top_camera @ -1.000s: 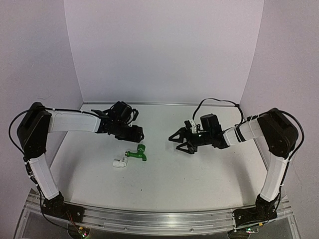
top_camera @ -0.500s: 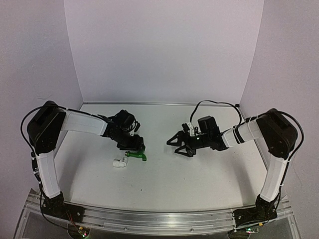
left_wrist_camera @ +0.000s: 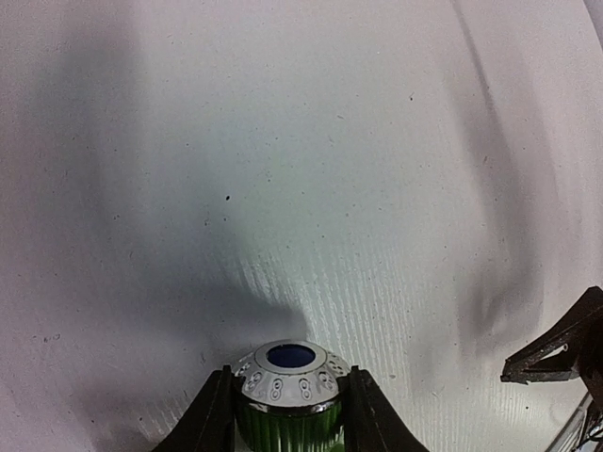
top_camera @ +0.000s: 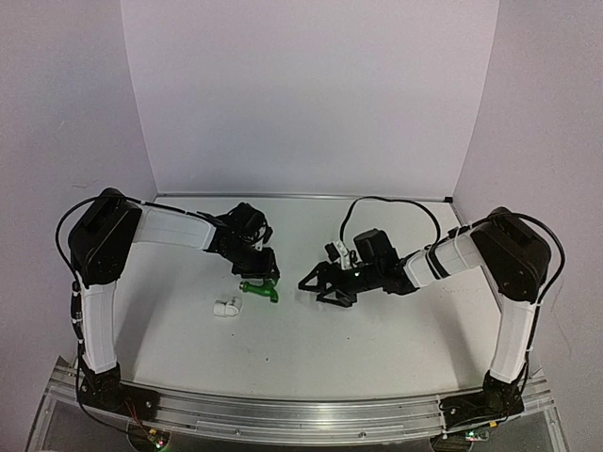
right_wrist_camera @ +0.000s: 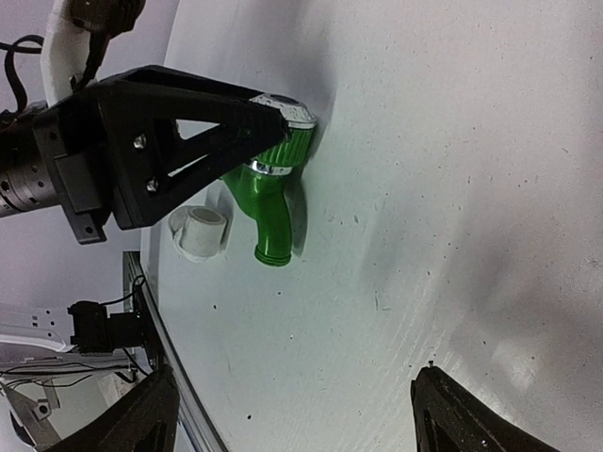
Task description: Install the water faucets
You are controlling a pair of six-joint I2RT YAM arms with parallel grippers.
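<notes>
The green tap [top_camera: 259, 290] lies on the white table. My left gripper [top_camera: 263, 278] has its two fingers on either side of the tap's round knob [left_wrist_camera: 290, 388], which has a silver cap with a blue centre. From the right wrist the tap [right_wrist_camera: 273, 193] shows with its bent spout pointing toward the table's near edge. The white pipe fitting [top_camera: 225, 308] lies loose just left of the spout; it also shows in the right wrist view [right_wrist_camera: 202, 233]. My right gripper [top_camera: 318, 286] is open and empty, a little to the right of the tap.
The white walls stand behind and at both sides. The aluminium rail [top_camera: 283, 414] runs along the table's near edge.
My left gripper has come down and right onto the tap's knob. My right gripper has slid left toward the tap, still open.
</notes>
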